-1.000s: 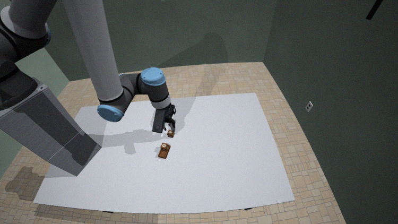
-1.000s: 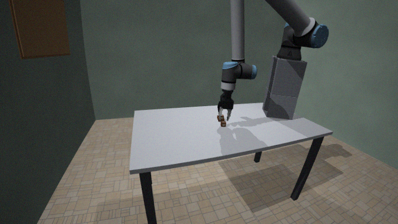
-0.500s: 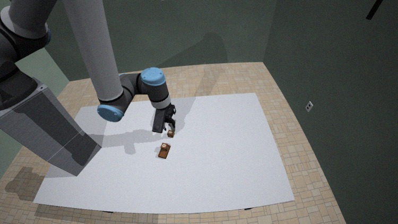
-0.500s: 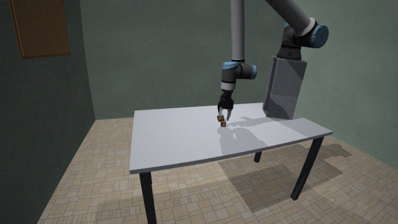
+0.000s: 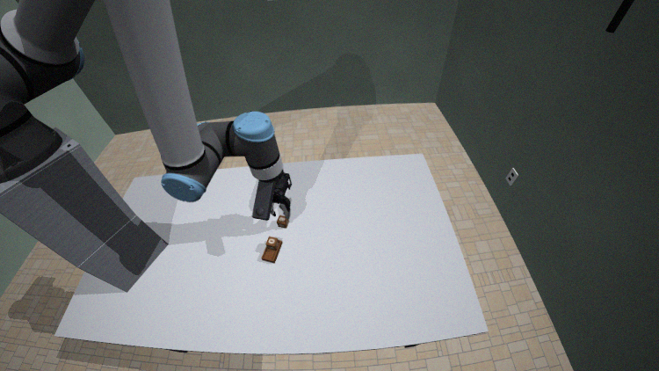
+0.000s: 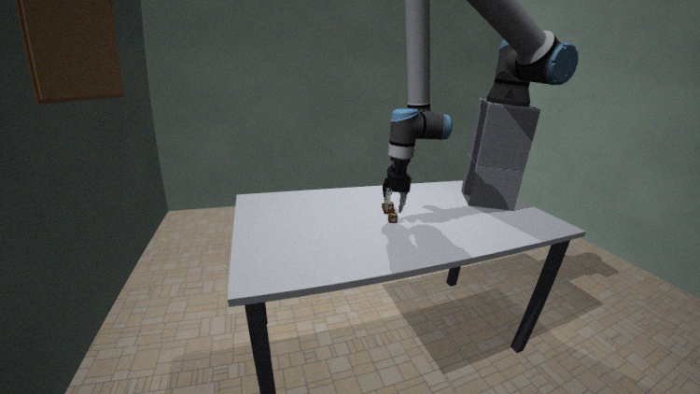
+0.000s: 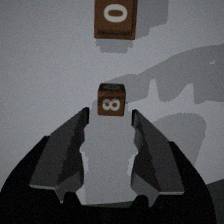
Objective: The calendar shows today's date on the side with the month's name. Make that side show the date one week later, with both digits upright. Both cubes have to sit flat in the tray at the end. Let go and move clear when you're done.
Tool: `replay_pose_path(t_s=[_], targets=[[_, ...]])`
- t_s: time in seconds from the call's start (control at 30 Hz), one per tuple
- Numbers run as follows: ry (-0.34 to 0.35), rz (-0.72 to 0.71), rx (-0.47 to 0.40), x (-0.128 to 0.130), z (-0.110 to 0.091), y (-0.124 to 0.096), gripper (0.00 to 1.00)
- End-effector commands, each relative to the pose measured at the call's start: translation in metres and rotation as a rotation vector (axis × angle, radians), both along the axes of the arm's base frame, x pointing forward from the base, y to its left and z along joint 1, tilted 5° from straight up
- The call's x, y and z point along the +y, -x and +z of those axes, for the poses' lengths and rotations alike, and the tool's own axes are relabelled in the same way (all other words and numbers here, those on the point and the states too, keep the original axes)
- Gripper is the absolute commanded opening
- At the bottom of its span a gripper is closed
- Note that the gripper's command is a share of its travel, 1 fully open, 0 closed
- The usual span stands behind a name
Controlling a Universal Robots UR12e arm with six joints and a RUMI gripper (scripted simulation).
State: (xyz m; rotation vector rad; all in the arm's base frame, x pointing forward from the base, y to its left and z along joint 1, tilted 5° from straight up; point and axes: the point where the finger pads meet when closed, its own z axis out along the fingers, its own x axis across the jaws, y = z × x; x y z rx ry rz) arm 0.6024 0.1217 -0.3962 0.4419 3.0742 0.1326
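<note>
On the white worktop (image 5: 368,276) we see our arm reaching from the left, its fingers partly open and gripping nothing — they hover over a loose cube (image 7: 111,100) showing an 8, which sits on the worktop just ahead of the fingertips. Past it, the tray (image 5: 271,250) holds the other cube (image 7: 116,17), showing 0.

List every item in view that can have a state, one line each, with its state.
Gripper: open partway, holding nothing, above the table with the loose cube just ahead of its fingertips.
Loose cube: out of the tray, resting on the table, an 8 on the face toward the wrist camera.
Second cube: seated in the tray, a 0 on top.
Tray: flat on the table, one slot filled, the other vacant.
</note>
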Motion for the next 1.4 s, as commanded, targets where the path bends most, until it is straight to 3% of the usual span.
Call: replay_pose_path(t_s=[0.0,1.37], targets=[[0.001,0.001,-0.002,0.0006,0.0007,-0.0018,0.29],[0.001,0.001,-0.003,0.0013,-0.0064,-0.003,0.29]])
